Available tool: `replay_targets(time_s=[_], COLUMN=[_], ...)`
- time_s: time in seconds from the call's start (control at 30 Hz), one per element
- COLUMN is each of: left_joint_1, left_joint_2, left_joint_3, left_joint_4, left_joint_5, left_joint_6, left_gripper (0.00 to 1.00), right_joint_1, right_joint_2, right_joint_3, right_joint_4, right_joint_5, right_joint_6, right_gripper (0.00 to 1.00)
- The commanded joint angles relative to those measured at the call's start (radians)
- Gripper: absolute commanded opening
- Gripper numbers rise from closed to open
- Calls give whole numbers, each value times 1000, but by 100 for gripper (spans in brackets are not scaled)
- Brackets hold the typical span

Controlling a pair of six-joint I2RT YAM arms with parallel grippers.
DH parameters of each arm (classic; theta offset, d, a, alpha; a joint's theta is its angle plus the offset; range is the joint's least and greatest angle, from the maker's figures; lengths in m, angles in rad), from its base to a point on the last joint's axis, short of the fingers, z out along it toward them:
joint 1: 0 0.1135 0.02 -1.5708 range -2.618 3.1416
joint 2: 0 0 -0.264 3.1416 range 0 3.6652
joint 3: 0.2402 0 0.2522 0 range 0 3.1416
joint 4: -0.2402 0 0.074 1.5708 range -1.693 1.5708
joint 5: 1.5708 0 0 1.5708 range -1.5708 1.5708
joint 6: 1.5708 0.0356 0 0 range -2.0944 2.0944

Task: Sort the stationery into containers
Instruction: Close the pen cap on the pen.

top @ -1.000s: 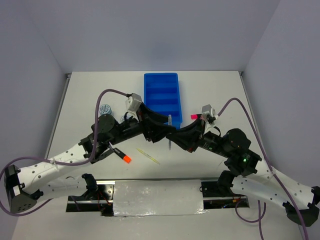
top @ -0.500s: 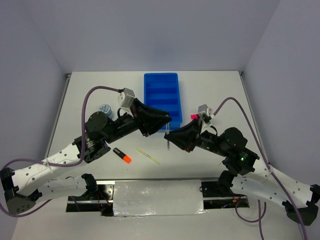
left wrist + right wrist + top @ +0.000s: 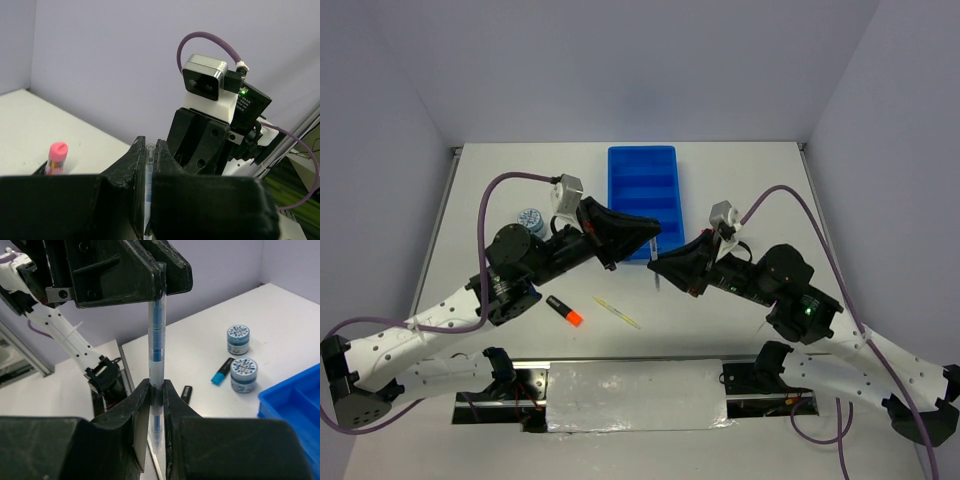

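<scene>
While the left claw (image 3: 159,280) is closed tight on the top of the pen (image 3: 156,340), the right claw (image 3: 156,386) grips it lower down; the pen runs between them, raised off the worktop (image 3: 750,190) just off the near end of the tray (image 3: 642,190).

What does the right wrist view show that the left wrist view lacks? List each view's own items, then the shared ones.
Right wrist only: two round blue-grey patterned-lid tubs, a short black marker with a blue end, a corner of the bright blue plastic tray. Left wrist only: a pink-capped cylinder, the right arm's silver wrist camera. Both: the thin clear plastic pen with a blue core, clamped by the left gripper and right gripper.
</scene>
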Motion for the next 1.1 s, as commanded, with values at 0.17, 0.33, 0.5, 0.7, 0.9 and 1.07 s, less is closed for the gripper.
replay_targets(time_s=[0.17, 0.33, 0.5, 0.7, 0.9, 1.07], left_joint_1=[-25, -71, -81, -82, -91, -108], left_joint_2=[14, 14, 17, 7, 19, 37], left_joint_3=[-166, -202, -248, -314, -324, -339], left_joint_4=[-22, -46, -37, -15, -11, -18], left_joint_5=[89, 43, 41, 35, 46, 17], left_joint_6=[-17, -8, -23, -46, -49, -49], left_gripper=[0, 0, 0, 0, 0, 0], right_joint_1=[1, -2, -4, -10, -10, -22], right_joint_2=[100, 176, 190, 192, 230, 258], right_joint_3=[281, 395, 459, 524, 591, 660], right_joint_4=[113, 101, 84, 46, 26, 33], right_joint_5=[35, 15, 19, 45, 32, 68], right_joint_6=[-169, -192, -204, -215, -200, -163], right_gripper=[0, 0, 0, 0, 0, 0])
